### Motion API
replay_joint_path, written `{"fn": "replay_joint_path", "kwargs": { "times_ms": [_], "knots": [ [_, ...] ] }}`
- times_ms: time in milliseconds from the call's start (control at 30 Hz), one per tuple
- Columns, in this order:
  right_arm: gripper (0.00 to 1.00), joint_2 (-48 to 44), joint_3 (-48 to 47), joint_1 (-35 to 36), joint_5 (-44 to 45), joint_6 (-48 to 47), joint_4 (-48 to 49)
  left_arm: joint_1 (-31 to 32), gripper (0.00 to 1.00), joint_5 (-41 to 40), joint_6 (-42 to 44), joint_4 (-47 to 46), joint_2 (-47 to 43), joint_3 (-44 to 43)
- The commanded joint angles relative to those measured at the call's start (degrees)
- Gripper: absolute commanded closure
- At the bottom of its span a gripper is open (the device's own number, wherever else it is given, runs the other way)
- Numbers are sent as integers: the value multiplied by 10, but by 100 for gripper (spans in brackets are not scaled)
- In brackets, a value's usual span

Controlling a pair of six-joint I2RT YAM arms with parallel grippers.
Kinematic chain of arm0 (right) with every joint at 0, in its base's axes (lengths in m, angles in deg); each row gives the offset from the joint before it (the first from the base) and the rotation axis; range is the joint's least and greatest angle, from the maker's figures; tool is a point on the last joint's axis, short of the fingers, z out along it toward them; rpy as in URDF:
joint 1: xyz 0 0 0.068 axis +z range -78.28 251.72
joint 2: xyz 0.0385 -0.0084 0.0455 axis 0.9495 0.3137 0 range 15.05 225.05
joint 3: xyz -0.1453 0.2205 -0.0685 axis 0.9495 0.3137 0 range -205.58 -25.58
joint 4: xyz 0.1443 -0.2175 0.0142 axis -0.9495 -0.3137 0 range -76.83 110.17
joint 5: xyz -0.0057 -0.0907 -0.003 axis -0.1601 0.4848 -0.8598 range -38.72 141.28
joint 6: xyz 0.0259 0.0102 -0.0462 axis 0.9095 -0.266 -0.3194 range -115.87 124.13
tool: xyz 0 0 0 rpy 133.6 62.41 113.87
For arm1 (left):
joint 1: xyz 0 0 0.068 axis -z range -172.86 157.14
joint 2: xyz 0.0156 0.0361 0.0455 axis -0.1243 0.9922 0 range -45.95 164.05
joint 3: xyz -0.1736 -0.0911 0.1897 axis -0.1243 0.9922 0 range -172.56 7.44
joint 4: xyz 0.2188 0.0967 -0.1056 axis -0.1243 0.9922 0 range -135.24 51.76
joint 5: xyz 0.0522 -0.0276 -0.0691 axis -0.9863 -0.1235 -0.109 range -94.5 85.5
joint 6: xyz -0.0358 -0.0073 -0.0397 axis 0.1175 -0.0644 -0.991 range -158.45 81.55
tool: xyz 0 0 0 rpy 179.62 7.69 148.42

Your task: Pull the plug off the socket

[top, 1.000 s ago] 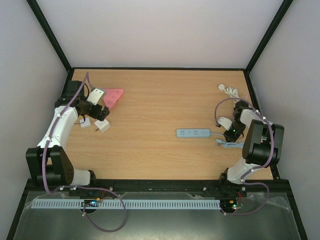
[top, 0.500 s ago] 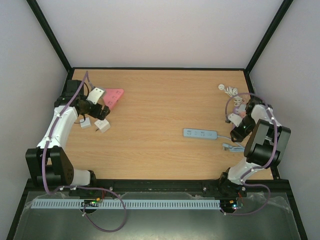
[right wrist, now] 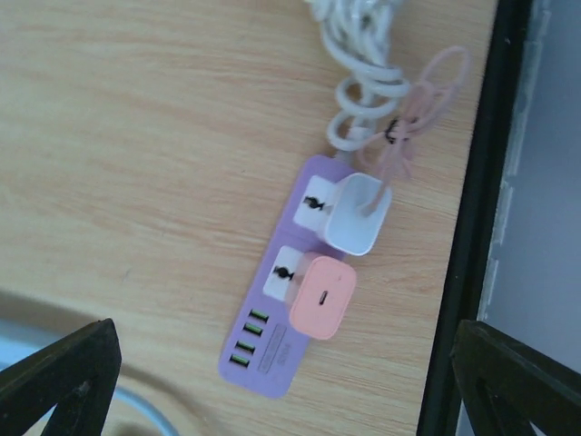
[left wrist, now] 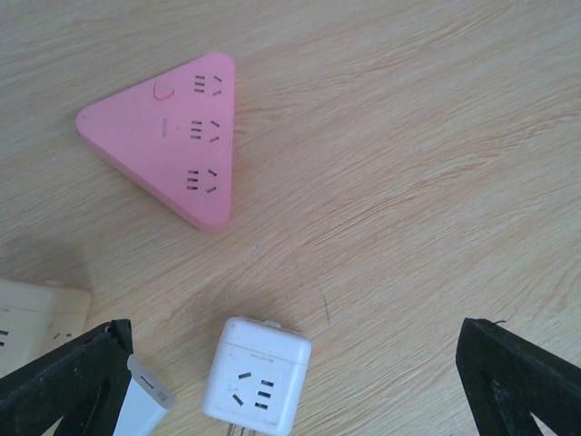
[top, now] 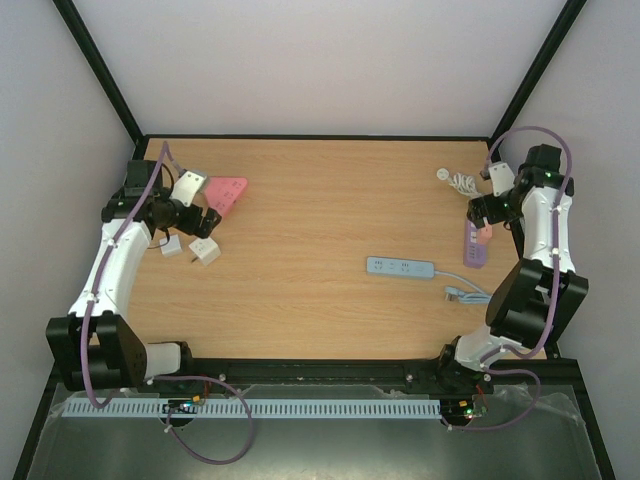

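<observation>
Two plugs sit in the purple strip [top: 475, 248] near the right edge of the table [top: 320, 200]. From above, the right gripper [top: 486, 208] hangs just over the strip's far end, while the left gripper [top: 195, 208] is well apart at the other side, by a pink triangle [top: 226, 191] and a white cube [top: 204, 251]. A blue strip [top: 400, 266] lies between the arms. The left wrist view shows that gripper's jaws wide apart and empty, with the triangle ahead and the cube near, between the fingers; no plug shows there. In the right wrist view the jaws are also spread wide and hold nothing. The purple strip lies ahead between them, its long axis slanting from lower left to upper right. The white plug [right wrist: 357, 213] fills the farther socket and the pink plug [right wrist: 322, 297] the nearer, just beside each other, with a coiled cord [right wrist: 363, 82] beyond. The right arm is plainly the nearer one. It would likely need to come down over one plug, turn to straddle it without catching its neighbour, and pull away from the strip's face. Since nothing pins the strip, it may lift too.
</observation>
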Motion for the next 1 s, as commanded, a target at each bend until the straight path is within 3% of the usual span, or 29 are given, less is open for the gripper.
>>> {"fn": "replay_joint_path", "kwargs": {
  "times_ms": [0,267,633,833,967],
  "knots": [
    [2,34,-13,-4,61,130,49,-1,0,20,-20,-7,-28,-9],
    [0,92,21,-5,87,167,99,-1,0,26,-28,-23,-51,14],
    [10,124,120,-4,73,186,191,-1,0,31,-36,-28,-53,16],
    [20,142,144,-4,77,184,220,-1,0,38,-45,-29,-53,9],
    [34,140,156,-4,70,182,230,-1,0,37,-48,-31,-53,10]
  ]
}}
